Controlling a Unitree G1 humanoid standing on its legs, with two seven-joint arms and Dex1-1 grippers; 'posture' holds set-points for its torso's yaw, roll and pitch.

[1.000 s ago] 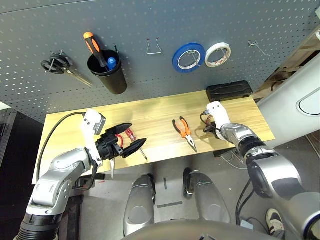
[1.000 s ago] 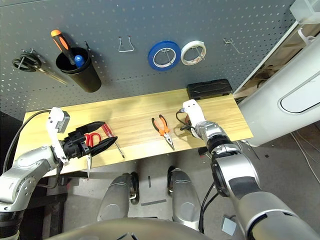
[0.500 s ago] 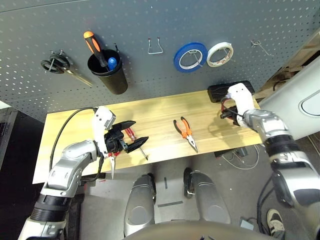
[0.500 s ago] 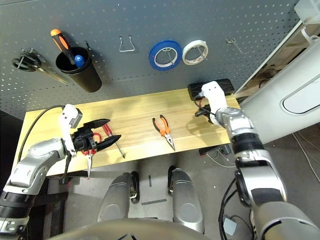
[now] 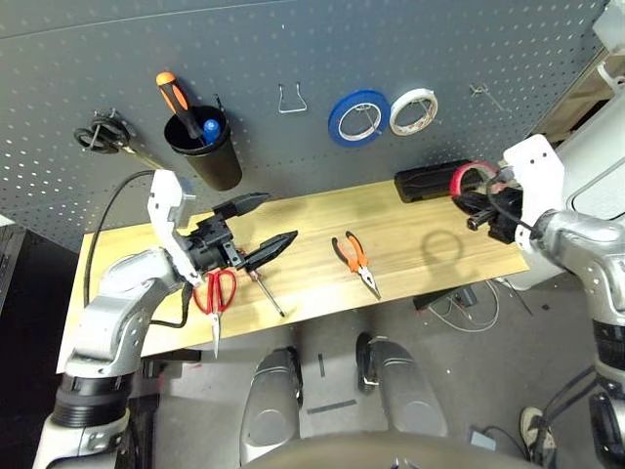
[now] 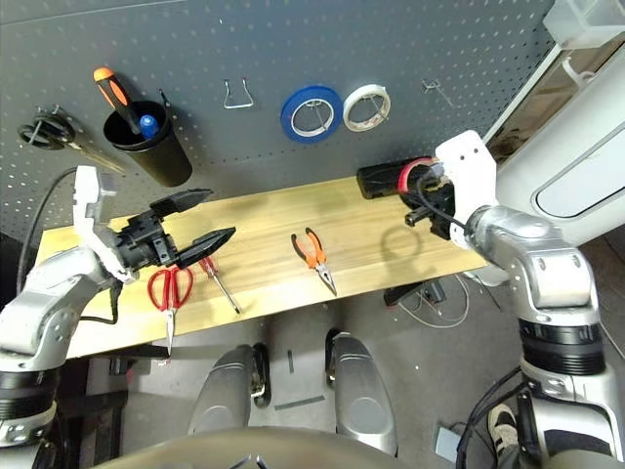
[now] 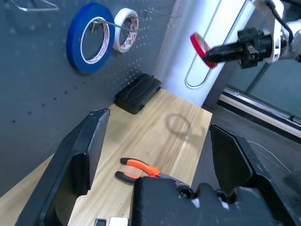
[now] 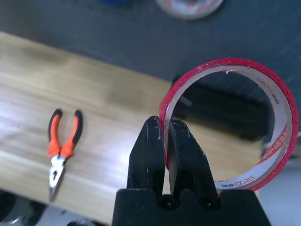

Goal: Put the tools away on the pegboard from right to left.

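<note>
- Right wrist view: the right gripper (image 8: 166, 141) has its two black fingers pressed together on the band of the red tape ring (image 8: 277, 122), one finger inside the ring and one outside.
- The ring stands up from the fingertips, clear of the tabletop (image 5: 410, 230), with its open face toward the camera.
- Beyond the ring lies a black case (image 5: 433, 181), at the back of the tabletop against the pegboard (image 5: 322, 44).
- On the pegboard, beyond the right gripper and above it, a bare metal hook (image 5: 481, 94) juts out; a white tape roll (image 5: 413, 111) and a blue tape roll (image 5: 355, 116) hang further toward the left gripper's side.
- The left gripper (image 5: 267, 223) has its fingers spread wide with nothing between them; it is raised above the tabletop.
- Just below the left gripper lie the red-handled scissors (image 5: 217, 296), flat, blades pointing off the near edge.
- Beside them, under the gripper's lower finger, lies the red-handled screwdriver (image 5: 267, 295).
- The orange-and-black-handled pliers (image 5: 354, 263) lie between the two grippers, well apart from both, jaws toward the near edge.
- On the pegboard beyond the left gripper hang a black cup (image 5: 203, 148) holding an orange-handled screwdriver (image 5: 173, 97), and black-handled scissors (image 5: 105, 137).
</note>
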